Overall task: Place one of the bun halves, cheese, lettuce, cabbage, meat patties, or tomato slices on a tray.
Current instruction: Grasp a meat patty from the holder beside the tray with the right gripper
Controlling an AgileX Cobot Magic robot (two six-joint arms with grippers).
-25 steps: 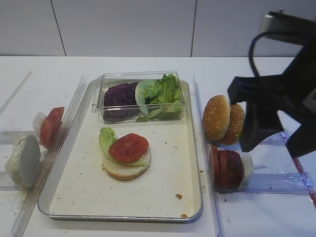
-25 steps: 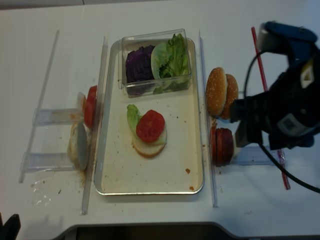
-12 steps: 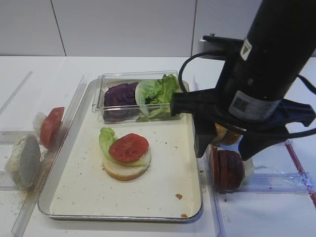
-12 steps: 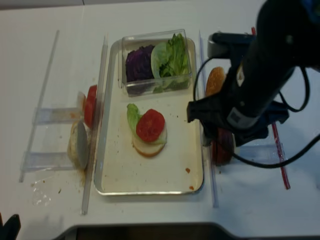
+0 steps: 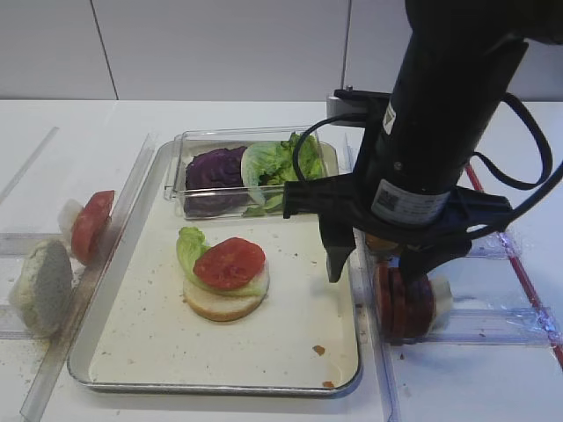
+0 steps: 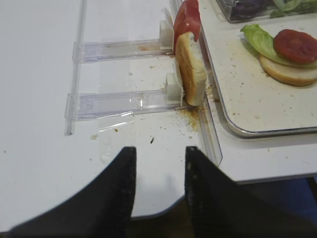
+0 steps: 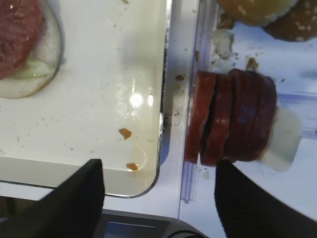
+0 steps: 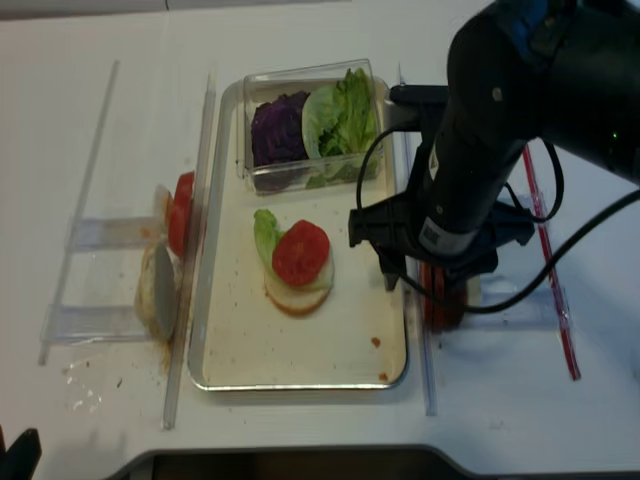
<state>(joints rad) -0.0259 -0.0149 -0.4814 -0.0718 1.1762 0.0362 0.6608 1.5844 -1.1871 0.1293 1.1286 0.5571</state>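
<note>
Now my right arm has swung in from the far right and hangs over the row of meat patties (image 7: 230,121), which stand on edge in a clear rack on the desk just outside the tray's (image 5: 114,343) right rim. My right gripper (image 7: 158,196) has its jaws spread wide, one finger over the tray's right edge, the other beyond the patties, nothing between them yet. I judge a patty is the next piece to go on, and I am lined up to come down on the stack.

On the tray lies a bun half (image 5: 224,301) topped with lettuce (image 5: 189,246) and a tomato slice (image 5: 229,262). At the tray's back, a clear plastic box (image 5: 251,171) holds purple cabbage (image 5: 214,167) and more green leaves. My left gripper (image 6: 157,181) waits by the left rack, jaws apart and empty.
</note>
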